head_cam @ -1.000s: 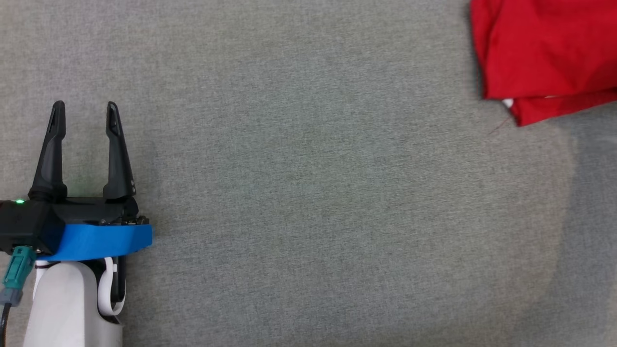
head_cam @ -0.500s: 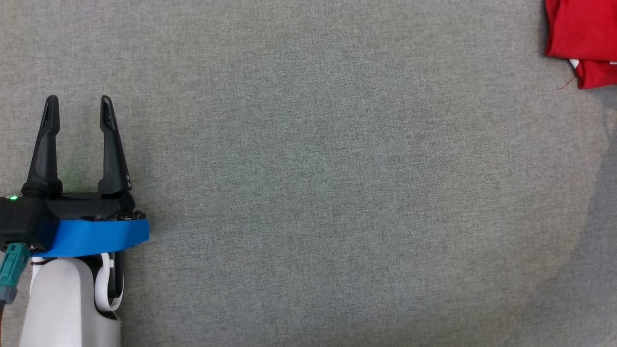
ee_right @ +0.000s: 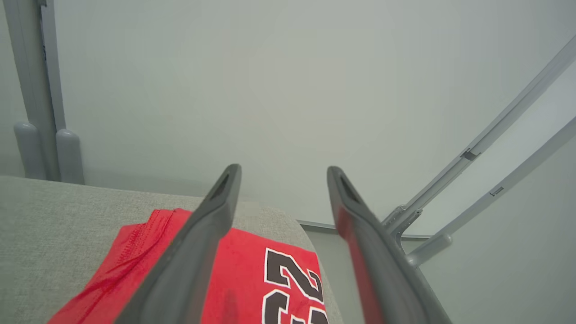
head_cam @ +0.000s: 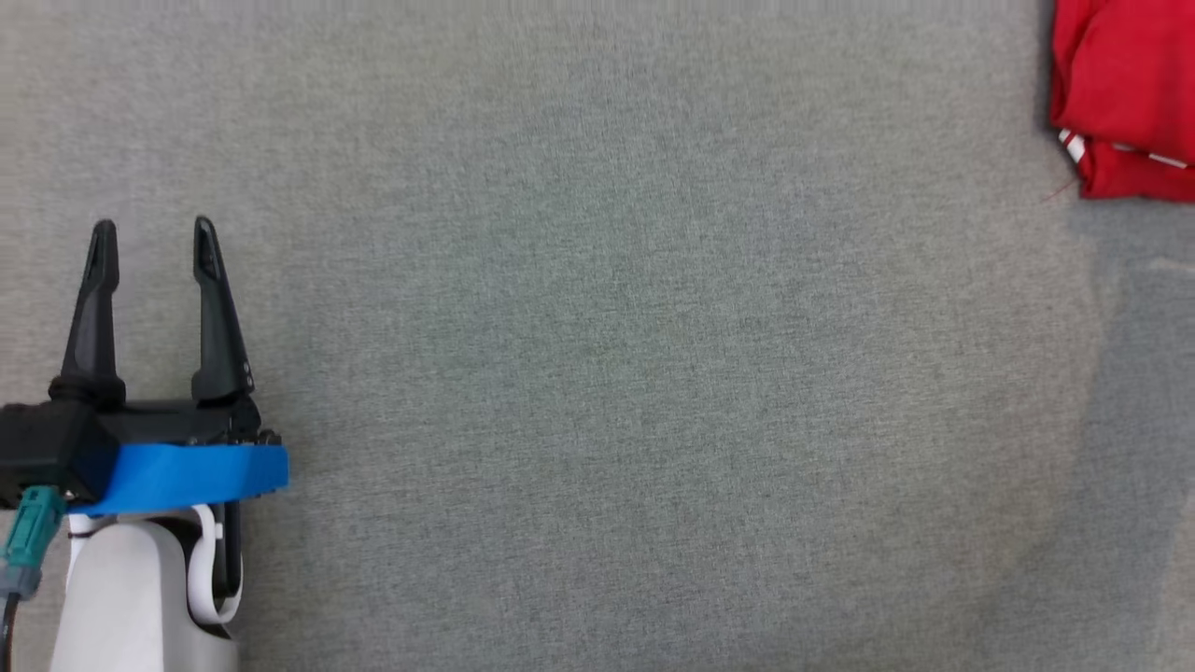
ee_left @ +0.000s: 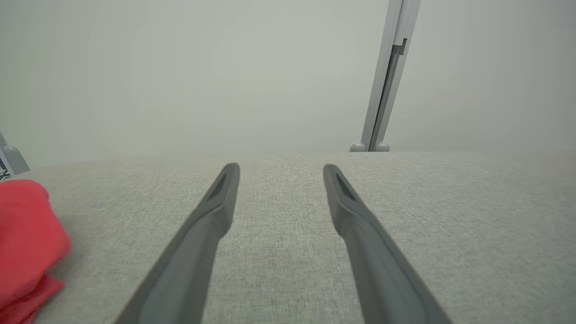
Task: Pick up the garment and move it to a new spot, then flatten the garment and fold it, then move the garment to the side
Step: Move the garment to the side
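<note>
The garment (head_cam: 1125, 103) is a folded red jersey with white trim, lying at the far right edge of the grey fabric table (head_cam: 597, 355). My left gripper (head_cam: 149, 227) rests open at the lower left, far from it, nothing between its fingers. In the left wrist view the same gripper (ee_left: 280, 168) points across the table, with another red cloth at that view's left edge. The right wrist view has my right gripper (ee_right: 282, 172) open just above the garment (ee_right: 243, 288), whose black number with white outline shows between the fingers. The jaws stand apart and hold nothing.
The table's corner and edge (ee_right: 288, 216) lie just beyond the garment. Grey metal frame bars (ee_right: 472, 180) run past that edge, and a grey post (ee_left: 387, 76) rises behind the table's far side. A pale wall stands behind.
The garment first slid right and up in the head view, then came down a little. The left gripper sits slightly lower in that view. The head camera seems to have moved.
</note>
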